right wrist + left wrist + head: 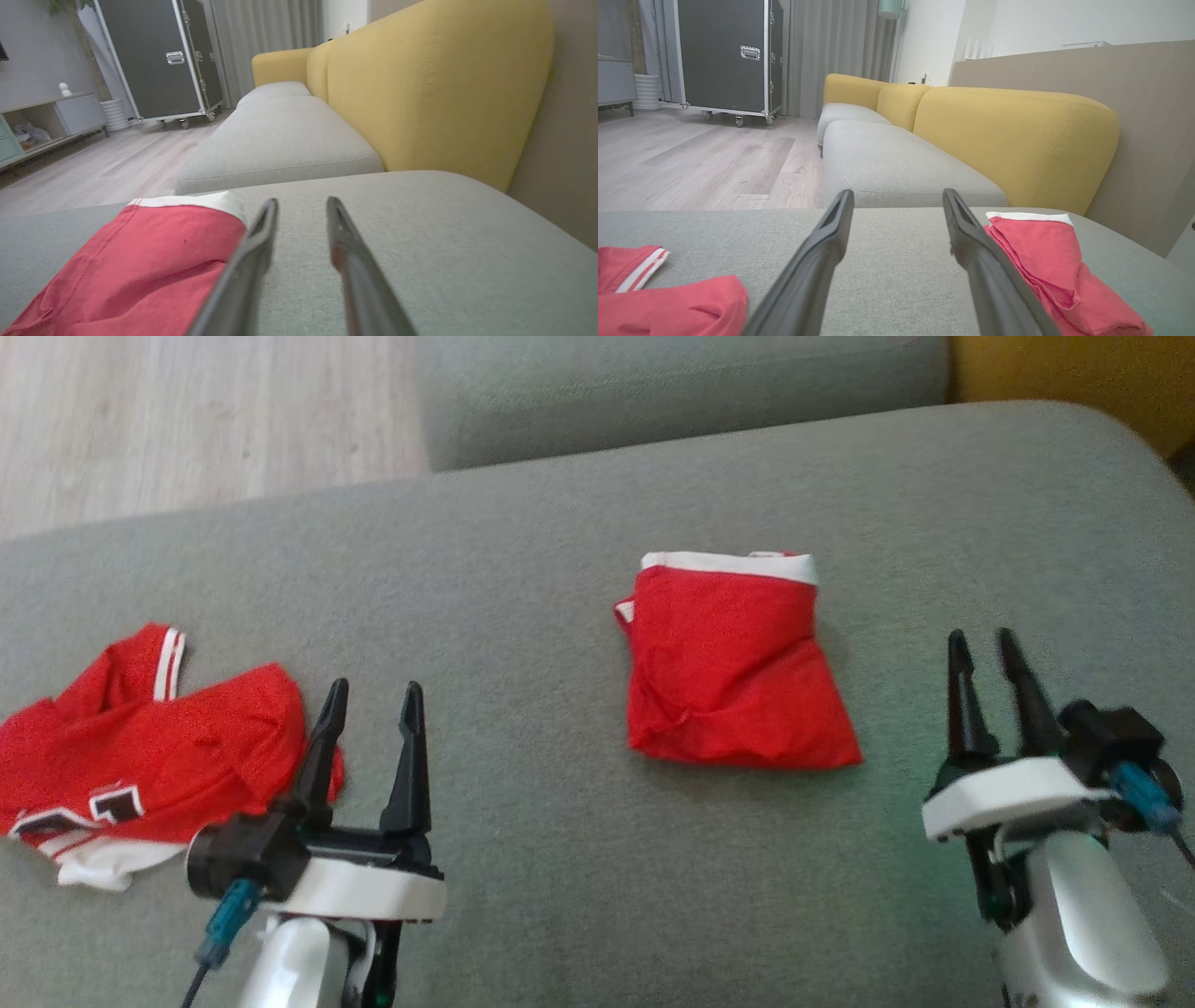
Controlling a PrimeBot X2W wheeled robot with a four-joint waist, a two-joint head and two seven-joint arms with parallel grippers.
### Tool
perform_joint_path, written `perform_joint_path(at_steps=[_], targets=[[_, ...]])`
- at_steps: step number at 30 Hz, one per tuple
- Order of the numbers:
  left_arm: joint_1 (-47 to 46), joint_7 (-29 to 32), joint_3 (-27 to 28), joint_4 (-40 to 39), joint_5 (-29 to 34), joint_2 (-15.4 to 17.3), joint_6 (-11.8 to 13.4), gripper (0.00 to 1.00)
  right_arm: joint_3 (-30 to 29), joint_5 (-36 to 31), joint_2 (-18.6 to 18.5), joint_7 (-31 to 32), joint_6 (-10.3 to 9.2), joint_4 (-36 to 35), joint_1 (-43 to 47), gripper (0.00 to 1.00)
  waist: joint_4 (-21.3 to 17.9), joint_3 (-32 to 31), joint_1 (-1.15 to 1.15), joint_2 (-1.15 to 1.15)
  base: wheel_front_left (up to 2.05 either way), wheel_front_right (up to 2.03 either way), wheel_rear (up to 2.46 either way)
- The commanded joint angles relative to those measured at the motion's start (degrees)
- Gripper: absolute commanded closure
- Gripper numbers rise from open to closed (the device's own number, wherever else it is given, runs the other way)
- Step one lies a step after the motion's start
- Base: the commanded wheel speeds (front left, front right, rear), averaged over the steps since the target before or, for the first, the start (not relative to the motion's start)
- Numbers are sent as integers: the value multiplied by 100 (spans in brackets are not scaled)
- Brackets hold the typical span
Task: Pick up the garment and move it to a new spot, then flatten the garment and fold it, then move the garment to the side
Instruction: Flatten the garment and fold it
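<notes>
A grey sofa cushion (579,896) spreads wide. A yellow backrest (1017,140) rises along its far side, and pale wood floor (691,158) lies beside it. Well beyond the cushion stand a black wheeled flight case (724,56) and grey curtains (831,42).

Two red garments: one folded garment (738,672), one crumpled jersey (140,747).

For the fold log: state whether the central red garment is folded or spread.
Folded: the red fabric garment with a white top band lies as a compact block with layered edges.
</notes>
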Motion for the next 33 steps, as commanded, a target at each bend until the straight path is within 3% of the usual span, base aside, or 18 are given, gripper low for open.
perform_joint_path(at_steps=[1,12,18,25,33], targets=[[-332,-55,126,-141,53,14,-14,0,175,-8,23,-34,-5,-59,-382,100,179,185,0,0,0,0,0],[-735,-55,-135,-11,113,11,-87,0,79,-46,29,491,-5,1870,-1730,100,895,756,0,0,0,0,0],[-879,-55,-211,30,74,9,-102,0,105,-268,-12,348,-5,2752,-2378,100,1192,930,0,0,0,0,0],[-946,-55,-264,48,8,7,-107,0,275,-436,-14,91,-5,3282,-2867,100,1399,1037,0,0,0,0,0],[-941,-55,-351,70,-129,7,-32,0,1081,-166,26,-37,-5,3686,-2899,100,1544,954,0,0,0,0,0]])
